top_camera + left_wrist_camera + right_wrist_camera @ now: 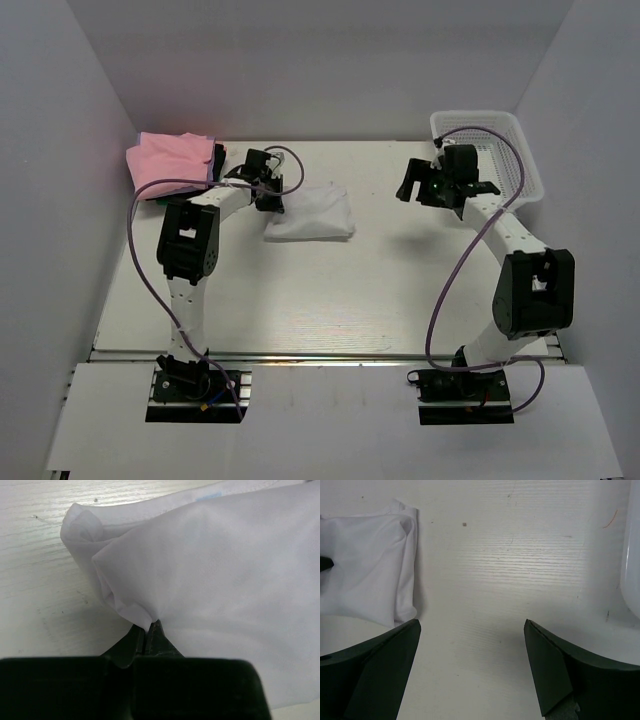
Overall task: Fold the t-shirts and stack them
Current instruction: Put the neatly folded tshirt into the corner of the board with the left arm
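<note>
A folded white t-shirt point(312, 213) lies at the middle back of the table. My left gripper point(271, 196) is at its left edge, shut on a fold of the white cloth; the left wrist view shows the jaws closed point(148, 630) with the white t-shirt point(215, 580) pinched at the tips. A folded pink t-shirt point(170, 160) lies at the back left on a darker folded one point(216, 160). My right gripper point(412, 187) is open and empty, to the right of the white t-shirt point(365, 575) and above bare table point(472, 630).
A white plastic mesh basket point(500, 150) stands at the back right, just behind the right gripper; its rim shows at the right edge of the right wrist view point(632, 555). White walls enclose the table on the left, back and right.
</note>
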### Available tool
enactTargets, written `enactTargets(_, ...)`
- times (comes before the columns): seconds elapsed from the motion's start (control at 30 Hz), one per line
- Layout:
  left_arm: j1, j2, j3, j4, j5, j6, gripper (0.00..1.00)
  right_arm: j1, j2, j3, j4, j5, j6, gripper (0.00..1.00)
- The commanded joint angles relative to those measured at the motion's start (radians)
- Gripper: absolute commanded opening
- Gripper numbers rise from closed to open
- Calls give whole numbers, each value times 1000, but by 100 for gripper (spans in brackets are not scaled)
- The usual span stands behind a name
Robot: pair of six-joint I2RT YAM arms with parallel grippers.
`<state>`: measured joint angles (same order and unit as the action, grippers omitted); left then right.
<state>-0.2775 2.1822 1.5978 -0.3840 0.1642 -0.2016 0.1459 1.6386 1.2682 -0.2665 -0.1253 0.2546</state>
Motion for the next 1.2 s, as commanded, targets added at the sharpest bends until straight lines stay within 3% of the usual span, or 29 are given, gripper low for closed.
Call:
enactTargets(0.0, -15, -77, -25, -17, -17, 82, 0, -5, -83, -62, 50, -33, 3, 90)
enactTargets(0.23, 14, -223, 8, -7, -31, 200, 0, -3, -194, -197, 130, -100, 20, 90)
enactTargets(0.3, 24, -234, 30, -36, -94, 264, 0, -6, -213, -214, 131, -100, 12, 90)
enactTargets(0.67, 100, -246, 306, -142, -94, 553, 0, -3, -232, -237, 154, -117, 23, 90)
enactTargets(0.9, 178, -158, 586, -242, -167, 623, 0, -2, -227, -239, 158, -126, 29, 90)
enactTargets(1.17, 276, -139, 682, -231, -189, 633, 0, 0, -223, -234, 158, -137, 43, 90)
